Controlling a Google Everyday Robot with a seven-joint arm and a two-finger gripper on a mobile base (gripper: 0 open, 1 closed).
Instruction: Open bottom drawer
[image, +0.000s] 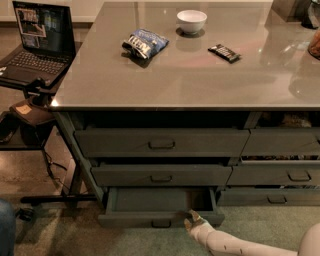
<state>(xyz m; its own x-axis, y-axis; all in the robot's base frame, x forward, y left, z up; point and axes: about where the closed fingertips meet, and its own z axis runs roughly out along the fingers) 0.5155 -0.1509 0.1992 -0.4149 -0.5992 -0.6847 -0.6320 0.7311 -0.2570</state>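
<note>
Drawer: the drawer (150, 201) sat at 6 o'clock in your view, lowest of the wide stack, drawn out with its inside showing.
Gripper: your gripper (192, 218) was at the front panel's top edge, toward 3 o'clock from the handle (161, 224). Whether it was spread or closed, I cannot tell.
Reason: you probably worked the panel's lip, not the small handle, so the arm (227, 244), coming in low from 4 o'clock, could drag straight outward.
Progress: apparently near done.
</note>
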